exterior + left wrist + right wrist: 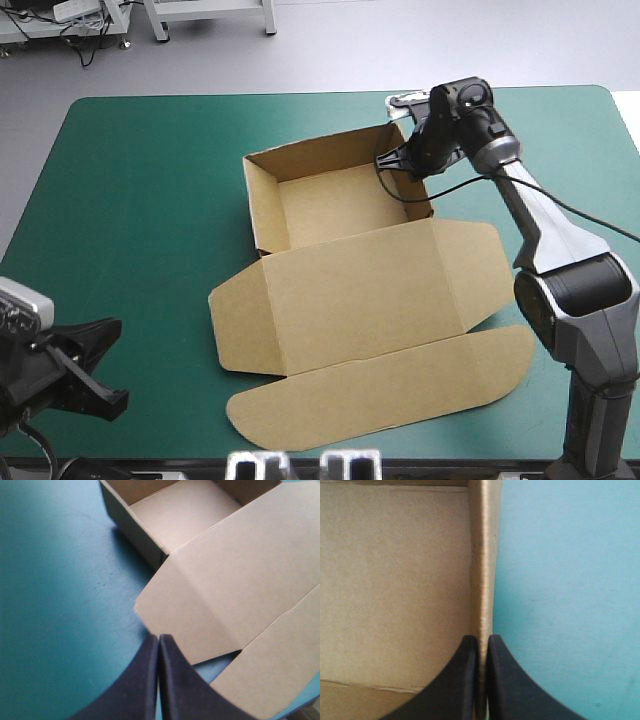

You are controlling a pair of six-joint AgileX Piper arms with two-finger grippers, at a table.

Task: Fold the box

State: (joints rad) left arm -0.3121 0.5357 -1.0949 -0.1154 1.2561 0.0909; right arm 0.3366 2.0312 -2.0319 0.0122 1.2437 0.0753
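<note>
Teal-green cover (140,200) carries the brown box (370,290) mid-table, an open tray with lid (250,570) flat: light, stiff board, probably best pinched at a wall's edge, as the right gripper (481,640) now does, while the left gripper (158,639) hangs closed, empty, beside the lid.

teal-green table (140,220); on it a brown box (370,295), open tray, lid flat

The table (150,200) carries a teal-green cover, smooth and flat. It lies under my left pincer (158,639) and spreads ahead of it and to one side, with a few faint specks. Beside my right pincer (483,639), the same plain cover runs on ahead.
</note>
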